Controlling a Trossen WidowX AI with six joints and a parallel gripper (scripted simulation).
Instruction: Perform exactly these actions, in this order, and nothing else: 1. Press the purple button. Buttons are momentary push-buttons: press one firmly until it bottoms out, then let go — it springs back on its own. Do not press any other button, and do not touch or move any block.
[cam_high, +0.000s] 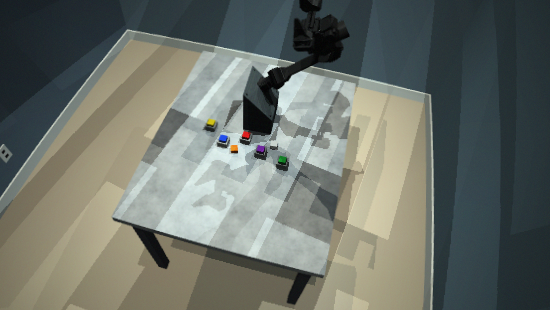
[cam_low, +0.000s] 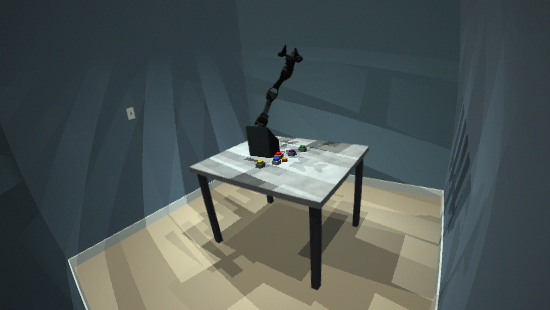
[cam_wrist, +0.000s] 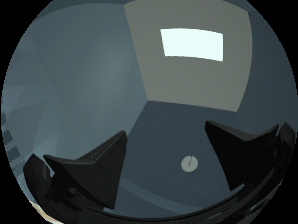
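Gaping wide, gripper (cam_low: 290, 50) empty – seemingly overhead

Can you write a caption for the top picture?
Arm raised with open claw, high above the purple button on the table.

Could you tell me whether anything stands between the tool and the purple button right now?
Nothing visible blocks a descent from above. The tool is open, empty and raised high over the table, pointing upward. The purple button has close neighbours to avoid: a small white block, the red button and the green button.
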